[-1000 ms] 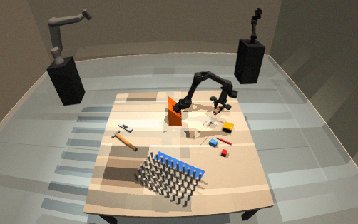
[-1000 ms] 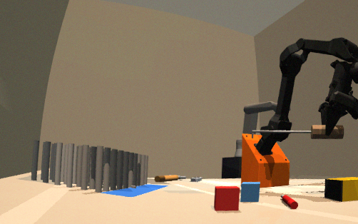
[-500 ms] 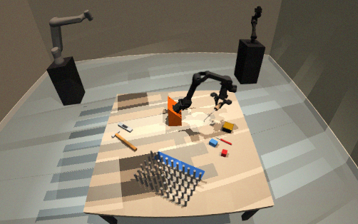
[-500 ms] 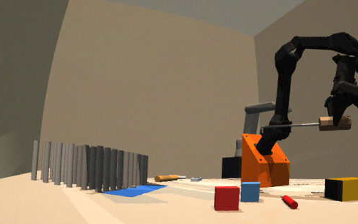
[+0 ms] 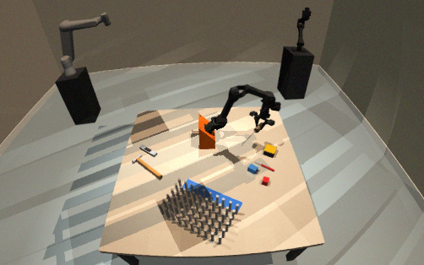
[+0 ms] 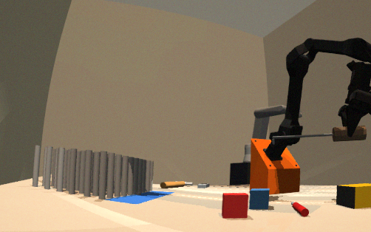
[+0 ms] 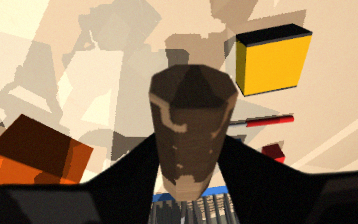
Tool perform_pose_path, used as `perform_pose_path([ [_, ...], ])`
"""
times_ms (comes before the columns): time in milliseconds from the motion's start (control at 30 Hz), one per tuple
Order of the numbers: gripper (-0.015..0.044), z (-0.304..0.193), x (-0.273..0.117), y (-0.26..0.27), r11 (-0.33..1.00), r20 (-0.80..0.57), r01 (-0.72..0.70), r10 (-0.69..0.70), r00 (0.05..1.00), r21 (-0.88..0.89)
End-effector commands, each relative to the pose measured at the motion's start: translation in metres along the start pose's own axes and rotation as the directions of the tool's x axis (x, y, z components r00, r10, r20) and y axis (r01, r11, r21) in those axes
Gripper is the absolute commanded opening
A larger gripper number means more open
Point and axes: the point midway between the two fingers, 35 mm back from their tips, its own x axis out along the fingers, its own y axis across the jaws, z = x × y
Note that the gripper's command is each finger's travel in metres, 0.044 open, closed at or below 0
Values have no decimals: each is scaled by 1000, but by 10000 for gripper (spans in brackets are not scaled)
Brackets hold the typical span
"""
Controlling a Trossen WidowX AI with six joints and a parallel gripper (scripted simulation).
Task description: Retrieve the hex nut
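Observation:
My gripper (image 5: 258, 127) (image 6: 350, 131) is shut on the wooden handle (image 6: 338, 134) (image 7: 192, 135) of a tool with a long thin metal shaft (image 6: 304, 137) (image 5: 247, 139). The tool is held above the table, near level, its shaft pointing toward the spacer side; a small bend shows at its tip in the exterior view. The grey metal spacers (image 5: 220, 240) (image 6: 103, 175) stand upright in rows, far from the tool. The blue taped strip (image 5: 235, 203) (image 6: 136, 199) (image 7: 214, 191) lies along their near side. I cannot see the nut in any view.
A yellow and black block (image 5: 269, 149) (image 6: 370, 196) (image 7: 277, 62), a red screwdriver (image 5: 268, 167) (image 6: 300, 209) (image 7: 270, 121), a blue block (image 5: 252, 169) (image 6: 259, 199) and a red block (image 5: 265, 181) (image 6: 234, 205) lie on the right. A hammer (image 5: 149, 168) and a grey tool (image 5: 148, 150) lie left of the orange base (image 5: 207, 140).

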Motion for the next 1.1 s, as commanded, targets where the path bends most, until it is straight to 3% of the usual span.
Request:
perform_pose_path([
  [0, 0, 1, 4, -1, 1000, -5, 4, -4, 1000, 1],
  [1067, 0, 19, 41, -4, 1000, -5, 4, -4, 1000, 1],
])
